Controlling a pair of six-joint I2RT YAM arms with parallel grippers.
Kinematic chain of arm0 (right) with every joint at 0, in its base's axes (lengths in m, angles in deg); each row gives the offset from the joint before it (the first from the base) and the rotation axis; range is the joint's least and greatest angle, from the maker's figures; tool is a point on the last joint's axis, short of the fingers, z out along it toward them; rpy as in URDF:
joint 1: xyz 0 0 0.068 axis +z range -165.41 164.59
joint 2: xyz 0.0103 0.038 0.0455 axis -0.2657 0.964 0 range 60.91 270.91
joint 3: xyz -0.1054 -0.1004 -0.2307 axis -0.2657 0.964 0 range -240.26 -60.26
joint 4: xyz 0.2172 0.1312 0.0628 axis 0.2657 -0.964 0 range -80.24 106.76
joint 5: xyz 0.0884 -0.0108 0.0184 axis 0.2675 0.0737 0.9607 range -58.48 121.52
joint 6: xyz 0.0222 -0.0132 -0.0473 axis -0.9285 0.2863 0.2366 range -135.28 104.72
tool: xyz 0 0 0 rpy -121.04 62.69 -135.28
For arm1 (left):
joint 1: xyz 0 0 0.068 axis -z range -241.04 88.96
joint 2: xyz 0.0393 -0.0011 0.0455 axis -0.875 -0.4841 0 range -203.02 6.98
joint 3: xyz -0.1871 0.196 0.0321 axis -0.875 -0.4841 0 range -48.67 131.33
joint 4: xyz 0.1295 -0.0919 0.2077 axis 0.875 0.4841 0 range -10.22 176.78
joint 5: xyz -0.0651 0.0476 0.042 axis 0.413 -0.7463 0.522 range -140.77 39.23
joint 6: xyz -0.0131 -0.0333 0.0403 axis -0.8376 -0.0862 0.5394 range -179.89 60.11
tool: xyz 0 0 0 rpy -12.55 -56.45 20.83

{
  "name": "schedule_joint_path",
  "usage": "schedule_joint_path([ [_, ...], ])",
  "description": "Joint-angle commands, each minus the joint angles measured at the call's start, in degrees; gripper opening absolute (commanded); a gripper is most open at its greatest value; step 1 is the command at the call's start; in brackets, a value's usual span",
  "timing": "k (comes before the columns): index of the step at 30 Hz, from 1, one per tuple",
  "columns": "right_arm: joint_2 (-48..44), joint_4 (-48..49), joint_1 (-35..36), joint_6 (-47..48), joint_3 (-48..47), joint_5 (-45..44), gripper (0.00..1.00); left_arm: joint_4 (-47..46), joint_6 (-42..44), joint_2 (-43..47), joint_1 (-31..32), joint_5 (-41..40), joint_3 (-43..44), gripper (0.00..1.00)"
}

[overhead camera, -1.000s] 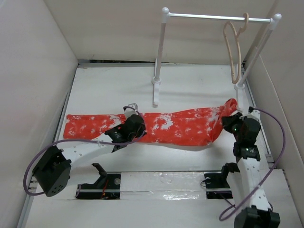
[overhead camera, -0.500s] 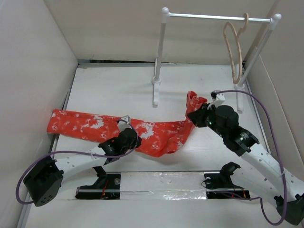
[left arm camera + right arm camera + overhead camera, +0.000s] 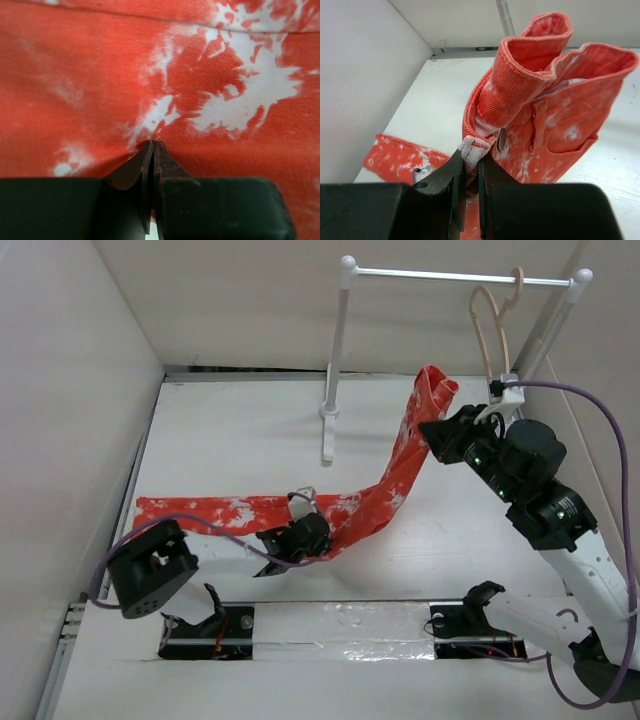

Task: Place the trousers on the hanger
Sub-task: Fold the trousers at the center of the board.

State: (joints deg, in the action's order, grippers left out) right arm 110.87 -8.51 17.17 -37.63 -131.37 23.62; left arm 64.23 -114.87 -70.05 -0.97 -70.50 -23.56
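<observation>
Two robot arms are working with the trousers [image 3: 398,460]. One end of the trousers is lying flat on the white table [image 3: 230,440], stretching out to the left. The other end, with the waistband, is hanging up in the air.

The right gripper [image 3: 471,167] is holding that top end up high. Its two fingers are squeezing almost all the way together, and they are pinching a small white bit at the edge of the waistband. A button and a pocket are showing on the cloth just above the fingers. The waistband is folding over on itself at the top.

The left gripper [image 3: 152,150] is sitting low on the flat part of the trousers. Its fingers are pressing tight together, and the cloth is bunching up in a tiny pinch right at their tips.

The hanger [image 3: 500,345] is hanging by its hook from the white rail stand [image 3: 455,276] at the back right. The raised end of the trousers is near it, just to its left, and is not touching it.
</observation>
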Motion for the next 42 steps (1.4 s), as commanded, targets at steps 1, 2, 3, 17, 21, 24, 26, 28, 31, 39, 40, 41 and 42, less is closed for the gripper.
schedule_joint_path([
  [1, 0.32, 4.72, -0.94, 3.36, -8.33, 2.62, 0.00, -2.63, 1.36, -7.58, 0.39, 1.08, 6.61, 0.00],
  [2, 0.58, 4.45, -0.94, 3.54, -8.86, 2.98, 0.00, -4.38, 1.72, -9.69, 0.92, 2.66, 8.28, 0.00],
  [3, 1.19, 4.27, -0.94, 3.89, -9.48, 3.15, 0.00, -5.01, 1.98, -14.06, 1.88, 3.11, 12.47, 0.00],
  [17, 9.98, 4.44, 0.64, 4.42, -17.75, 7.46, 0.00, -4.14, 5.76, -28.96, 3.92, 9.44, 37.65, 0.14],
  [21, 12.26, 6.03, 3.01, 4.24, -18.97, 9.03, 0.00, -2.03, 8.39, -3.57, -3.54, 5.85, 23.99, 0.43],
  [24, 14.89, 7.43, 6.35, 3.98, -19.94, 8.87, 0.00, 3.41, 9.19, 15.94, -11.80, 4.96, 17.55, 0.43],
  [26, 16.66, 8.40, 9.94, 4.07, -21.08, 8.17, 0.00, 9.01, 10.85, 24.26, -19.24, 5.92, 16.65, 0.43],
  [28, 19.64, 9.97, 12.41, 4.33, -21.52, 5.64, 0.00, 14.12, 12.52, 33.42, -24.54, 8.47, 18.39, 0.42],
  [31, 24.55, 13.48, 17.94, 3.98, -21.79, 4.48, 0.00, 22.74, 15.42, 41.16, -33.16, 11.55, 23.05, 0.41],
  [39, 47.19, 25.71, 35.96, 2.84, -21.00, 2.89, 0.00, 35.58, 17.62, 52.59, -34.94, 4.18, 34.56, 0.39],
  [40, 50.65, 25.98, 39.20, 2.66, -23.26, 2.20, 0.17, 36.20, 17.80, 53.12, -34.94, 3.39, 35.01, 0.40],
  [41, 54.16, 25.46, 40.36, 2.49, -25.20, 1.84, 0.37, 38.03, 17.89, 53.22, -34.94, 2.68, 35.54, 0.40],
  [42, 60.63, 22.58, 41.15, 2.57, -27.30, 2.53, 0.57, 39.18, 17.98, 53.48, -34.94, 1.72, 36.06, 0.47],
])
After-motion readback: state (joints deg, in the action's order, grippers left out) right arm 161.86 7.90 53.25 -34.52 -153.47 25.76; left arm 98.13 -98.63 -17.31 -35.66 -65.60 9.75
